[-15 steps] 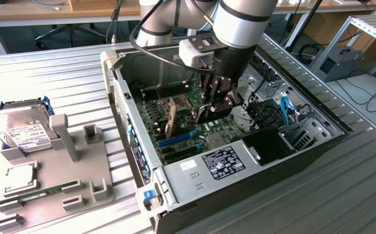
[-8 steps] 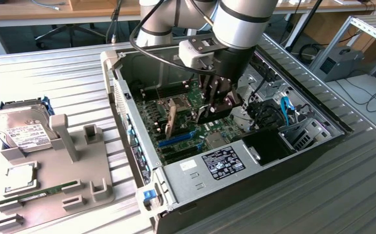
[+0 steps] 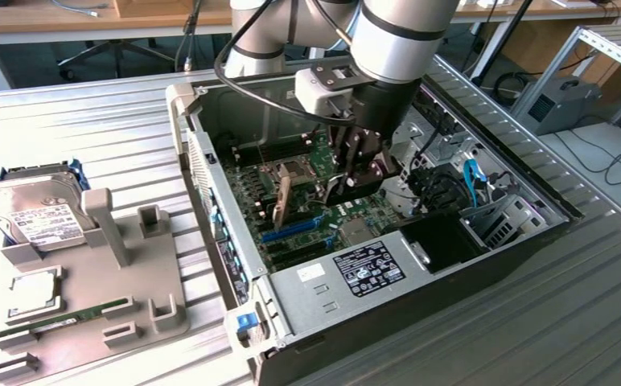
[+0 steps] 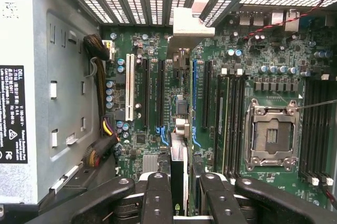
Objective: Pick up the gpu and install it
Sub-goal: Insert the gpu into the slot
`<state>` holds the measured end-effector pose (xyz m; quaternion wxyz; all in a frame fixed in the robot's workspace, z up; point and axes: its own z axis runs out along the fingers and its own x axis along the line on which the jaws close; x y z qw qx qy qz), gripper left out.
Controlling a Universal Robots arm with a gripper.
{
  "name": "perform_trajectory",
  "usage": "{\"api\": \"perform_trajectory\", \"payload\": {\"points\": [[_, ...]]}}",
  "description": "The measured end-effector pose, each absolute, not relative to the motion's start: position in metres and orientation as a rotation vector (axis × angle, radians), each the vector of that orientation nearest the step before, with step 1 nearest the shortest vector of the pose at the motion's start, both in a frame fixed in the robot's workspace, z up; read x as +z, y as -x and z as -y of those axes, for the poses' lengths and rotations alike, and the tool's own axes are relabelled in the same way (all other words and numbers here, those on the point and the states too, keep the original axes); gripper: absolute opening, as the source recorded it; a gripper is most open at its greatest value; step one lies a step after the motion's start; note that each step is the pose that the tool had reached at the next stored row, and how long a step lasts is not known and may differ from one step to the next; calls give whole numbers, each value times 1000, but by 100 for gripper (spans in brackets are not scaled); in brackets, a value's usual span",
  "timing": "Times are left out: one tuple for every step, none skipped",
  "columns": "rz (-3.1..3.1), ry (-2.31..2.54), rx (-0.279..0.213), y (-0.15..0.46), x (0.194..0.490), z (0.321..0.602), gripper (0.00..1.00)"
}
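- In the wrist view, the tool (image 4: 179, 192) is clenched on the gpu (image 4: 178, 174), which stands edge-on between its fingers (image 4: 157, 197).
- The card hangs over the motherboard (image 4: 253, 66), above the slots beside the blue one (image 4: 194, 90).
- From the exterior view, tool (image 3: 345, 183) and gpu (image 3: 282, 201) are inside the open computer case (image 3: 503, 249).
- On the tabletop (image 3: 96, 121), a grey holder (image 3: 107, 273) carries a hard drive (image 3: 34, 215).

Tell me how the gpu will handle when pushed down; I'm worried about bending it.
Likely stiff: the gpu shows as a straight, thin edge running from the gripper to its silver bracket. Held on edge and so narrow, it may well tilt sideways if pushed off-centre.
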<state>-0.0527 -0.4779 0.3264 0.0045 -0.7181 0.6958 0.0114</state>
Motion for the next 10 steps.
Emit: {"api": "perform_trajectory", "payload": {"points": [[-2180,2250,36,53,326,478,26],[-2180,2250,36,53,326,478,26],[-2180,2250,36,53,325,478,26],[-2180,2249,36,53,325,478,26],[-2180,2250,36,53,325,478,26],[-2180,2250,36,53,325,478,26],[-2180,2250,36,53,322,478,26],[-2180,2250,36,53,320,478,26],[-2180,2250,36,53,320,478,26],[-2180,2250,36,53,319,478,26]]}}
